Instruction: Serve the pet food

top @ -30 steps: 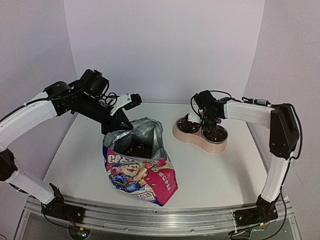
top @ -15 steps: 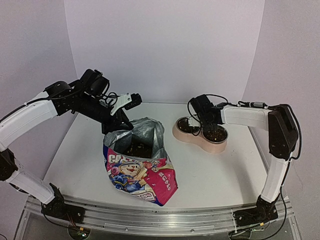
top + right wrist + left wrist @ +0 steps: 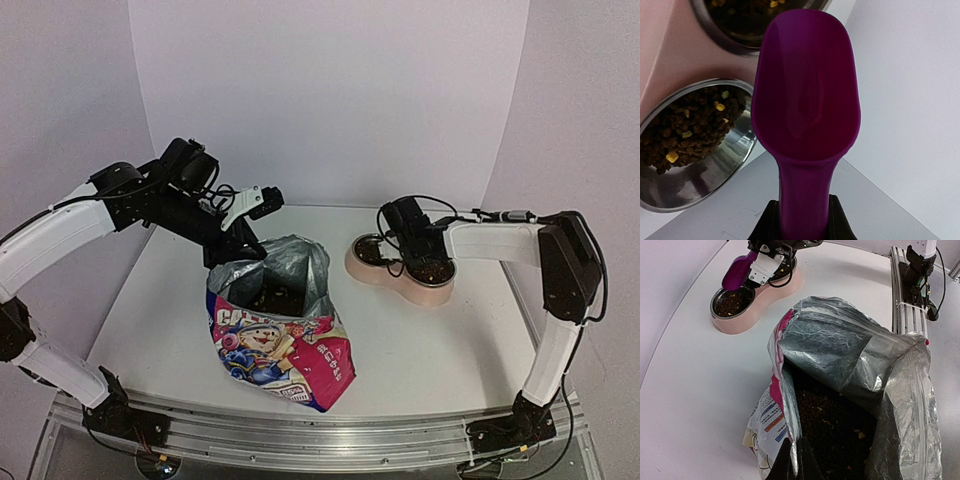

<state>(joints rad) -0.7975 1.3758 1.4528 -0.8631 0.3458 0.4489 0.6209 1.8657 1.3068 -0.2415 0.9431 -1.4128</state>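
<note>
While the left claw is squeezing all the way shut on the rim of the pouch, the pouch is standing open near the middle of the white table, its top gaping wide. The pouch is looking shiny and crinkly, pink, blue and white outside with a cartoon cat, and wrinkled silver inside. Small dark brown kibble is lying deep in it, looking bumpy and dry. More kibble, with a few yellow bits, is sitting in both round steel bowls of the feeder. The feeder is smooth pink plastic shaped like a peanut, and it is resting to the right of the pouch, apart from it. The right claw is closing only partway, its two dark fingers gripping the thin handle of the scoop. The scoop is smooth, glossy purple-pink plastic with a long rounded hollow, and the hollow is showing bare. It is hanging over the feeder's edge, beside one bowl. The left arm is reaching in from the left with its elbow raised, bending down to the back left of the pouch's rim. The right arm is rising from its base on the right, bending at a high elbow, and stretching almost flat to the left over the feeder.
</note>
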